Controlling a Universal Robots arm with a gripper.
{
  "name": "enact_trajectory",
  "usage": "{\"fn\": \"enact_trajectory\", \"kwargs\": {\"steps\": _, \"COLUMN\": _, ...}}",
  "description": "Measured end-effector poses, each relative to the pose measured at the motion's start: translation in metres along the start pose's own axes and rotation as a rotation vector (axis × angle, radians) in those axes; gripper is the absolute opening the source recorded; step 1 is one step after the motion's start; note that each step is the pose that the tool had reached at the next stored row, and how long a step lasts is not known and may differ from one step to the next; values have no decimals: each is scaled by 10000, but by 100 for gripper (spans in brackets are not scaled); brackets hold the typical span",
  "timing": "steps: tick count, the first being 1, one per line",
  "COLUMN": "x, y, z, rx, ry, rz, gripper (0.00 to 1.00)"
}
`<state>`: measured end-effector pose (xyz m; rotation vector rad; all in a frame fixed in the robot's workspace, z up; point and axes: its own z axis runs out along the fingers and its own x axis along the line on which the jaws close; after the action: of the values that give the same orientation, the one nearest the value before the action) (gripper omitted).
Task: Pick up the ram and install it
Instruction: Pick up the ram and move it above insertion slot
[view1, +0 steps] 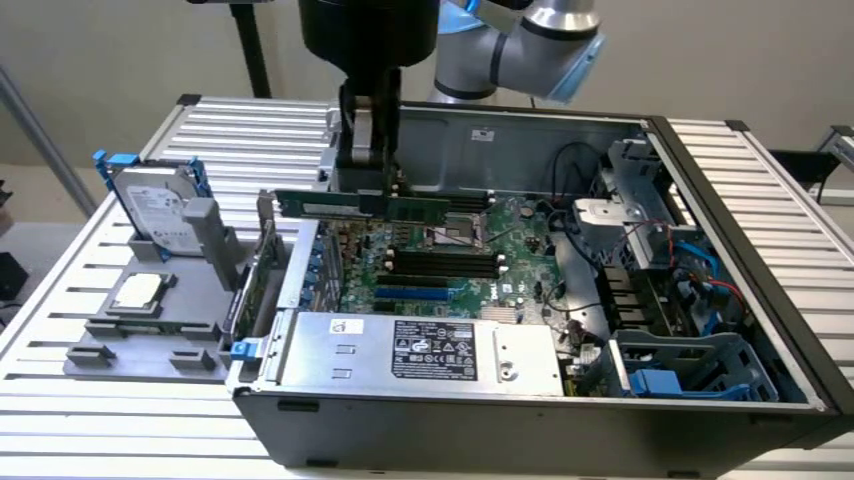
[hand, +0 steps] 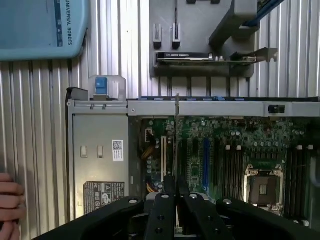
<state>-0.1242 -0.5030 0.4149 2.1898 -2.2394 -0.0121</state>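
Observe that the jaws of the gripper (view1: 390, 188) stand narrow, clamped on the ram (view1: 350, 207), which you see held on edge above the motherboard (view1: 514, 240) inside the open computer case (view1: 467, 430) on the slatted surface (view1: 80, 420).

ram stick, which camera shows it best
The exterior view: the ram stick shows broadside, a long green strip held in the pincer over the open computer case. The wrist view shows it edge-on, a thin line running out from the pincer.
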Motion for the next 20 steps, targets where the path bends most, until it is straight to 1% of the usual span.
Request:
{"fn": "enact_trajectory", "kwargs": {"steps": 8, "x": -195, "y": -354, "z": 108, "rx": 0, "ry": 11, "rz": 0, "gripper": 13}}
{"fn": "enact_trajectory", "kwargs": {"steps": 13, "x": -336, "y": -548, "z": 183, "rx": 0, "ry": 15, "rz": 0, "gripper": 13}}
{"fn": "enact_trajectory", "kwargs": {"steps": 16, "x": -434, "y": -641, "z": 227, "rx": 0, "ry": 16, "rz": 0, "gripper": 13}}
{"fn": "enact_trajectory", "kwargs": {"steps": 20, "x": -589, "y": -733, "z": 279, "rx": 1, "ry": 18, "rz": 0, "gripper": 13}}
